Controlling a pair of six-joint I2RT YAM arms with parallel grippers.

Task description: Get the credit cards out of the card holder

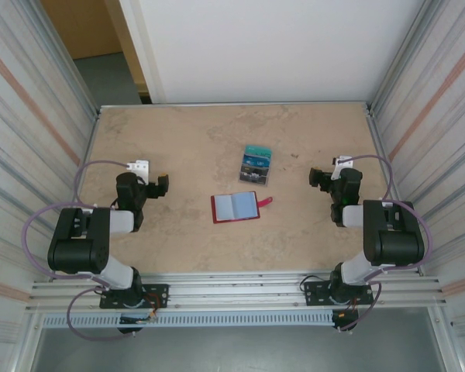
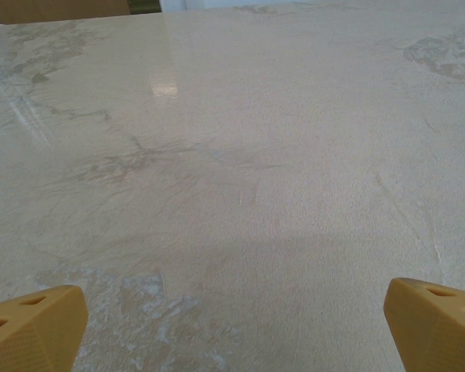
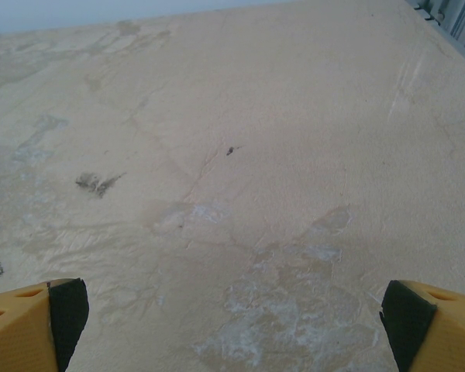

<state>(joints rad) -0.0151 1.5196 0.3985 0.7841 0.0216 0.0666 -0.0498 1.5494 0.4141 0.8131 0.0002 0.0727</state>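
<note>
Open card holder (image 1: 235, 207) on table (image 1: 178, 139), flat banded case near it. Spread wide, empty: left claw (image 1: 161, 184), right claw (image 1: 316, 177).

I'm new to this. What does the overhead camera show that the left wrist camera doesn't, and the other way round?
Overhead: the open red card holder lying flat mid-table, a flat case with teal, blue and dark bands just beyond it and apart from it, and both arms, left hand and right hand flanking them. Left wrist: a close view of the left hand's yellow fingertips spread wide over bare surface. Both: the beige marbled table.
</note>
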